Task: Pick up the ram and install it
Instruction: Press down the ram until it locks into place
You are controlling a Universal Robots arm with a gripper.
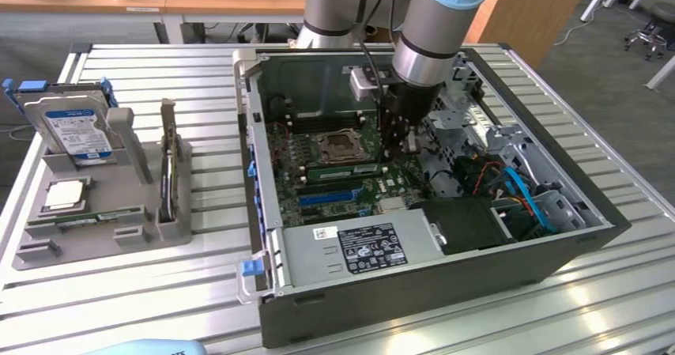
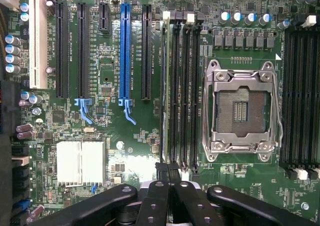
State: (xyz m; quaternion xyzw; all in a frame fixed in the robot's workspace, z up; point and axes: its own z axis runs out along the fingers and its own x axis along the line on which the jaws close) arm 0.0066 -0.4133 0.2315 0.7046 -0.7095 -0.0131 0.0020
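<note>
My claw (image 2: 167, 172) is pressed together, with nothing clamped in it that I can make out. It is hanging just over the near end of the memory slots (image 2: 180, 86), inside the computer case (image 1: 269, 213). The ram (image 1: 340, 168) is lying along those slots as a green stick, just beside the empty processor socket (image 2: 242, 108) near the middle of the board. I cannot tell whether it is fully seated. To do this well I am judging that the push should go straight down on the stick's top edge. Leaning would rack it in the slot or let my tips slip onto the socket. The white latches (image 2: 177, 16) at the far end are worth watching. Farther off, the hard drive (image 1: 79, 130) is standing in its grey holder by the desk (image 1: 633, 213) edge.
</note>
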